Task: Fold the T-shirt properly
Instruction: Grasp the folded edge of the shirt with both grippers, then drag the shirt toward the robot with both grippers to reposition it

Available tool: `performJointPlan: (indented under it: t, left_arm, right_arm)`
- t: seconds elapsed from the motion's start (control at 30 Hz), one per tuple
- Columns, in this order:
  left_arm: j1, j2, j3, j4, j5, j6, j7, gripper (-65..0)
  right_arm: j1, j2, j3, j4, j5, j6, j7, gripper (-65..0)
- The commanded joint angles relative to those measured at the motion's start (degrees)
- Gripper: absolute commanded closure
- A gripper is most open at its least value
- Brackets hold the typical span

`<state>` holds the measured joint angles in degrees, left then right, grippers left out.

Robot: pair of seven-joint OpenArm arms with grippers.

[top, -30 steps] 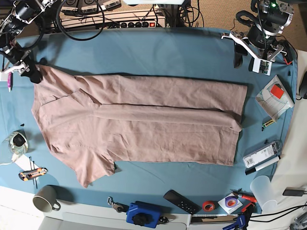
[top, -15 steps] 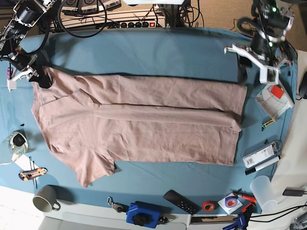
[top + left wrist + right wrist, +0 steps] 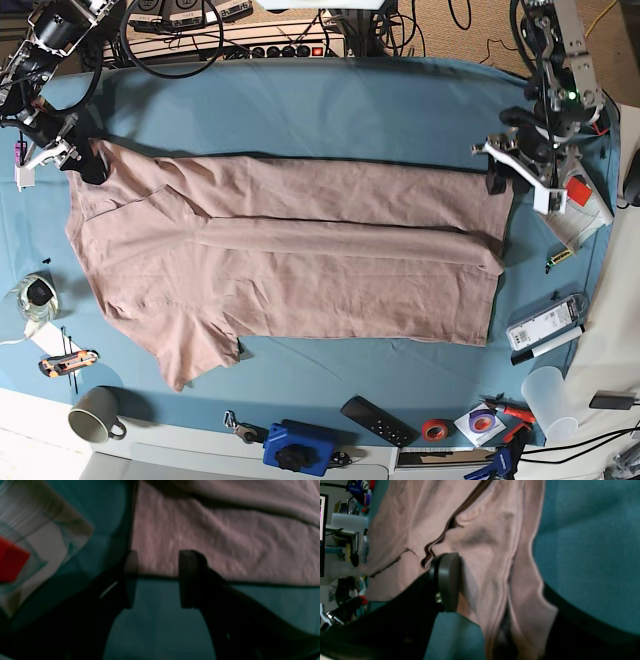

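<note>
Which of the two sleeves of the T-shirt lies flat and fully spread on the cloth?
The sleeve nearest the mug on the T-shirt. It sticks out alone over the tablecloth; the other sleeve is folded onto the body.

T-shirt [image 3: 300, 255]: plain dusty pinkish-brown, no print; folds show as darker lines. Same mauve tone in both wrist views.
Worktop [image 3: 330, 110]: covered in teal-blue cloth, unpatterned.
Left gripper [image 3: 156, 578]: black, matte pads. Right gripper [image 3: 495, 585]: black, dark grey pad.
Mug [image 3: 95, 415]: grey-beige.
Tape roll [image 3: 433, 430]: red.
Remote [image 3: 377, 420]: black.
Blue-cased tool [image 3: 298, 446]: bright blue with black knob.
Cup [image 3: 550, 395]: translucent white.
Clear packet [image 3: 575, 205]: grey-white with a red square.
</note>
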<state>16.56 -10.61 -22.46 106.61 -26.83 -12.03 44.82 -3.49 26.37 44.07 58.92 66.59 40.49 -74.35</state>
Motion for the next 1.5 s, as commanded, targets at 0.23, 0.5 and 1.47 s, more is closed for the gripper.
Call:
performJointPlan:
  t: [0.23,0.5,1.47]
  left_arm:
    - [-2.0,-0.2,-8.0,-1.1,-9.2,-4.0,4.2,-27.1]
    - [-2.2,2.7,-13.0,-4.8,-17.8,-10.2,3.5,-27.1]
    - [-6.2,3.0,-7.9,-16.9,-17.8,-10.1,3.2,0.0]
  right_arm:
    - [-0.2,0.8,-0.3,0.2,-3.0,-0.5,-3.5,-28.0]
    - [-0.2,0.8,-0.3,0.2,-3.0,-0.5,-3.5,-28.0]
    - [0.8,0.9,-0.2,0.2,1.7,-0.5,-2.4,0.0]
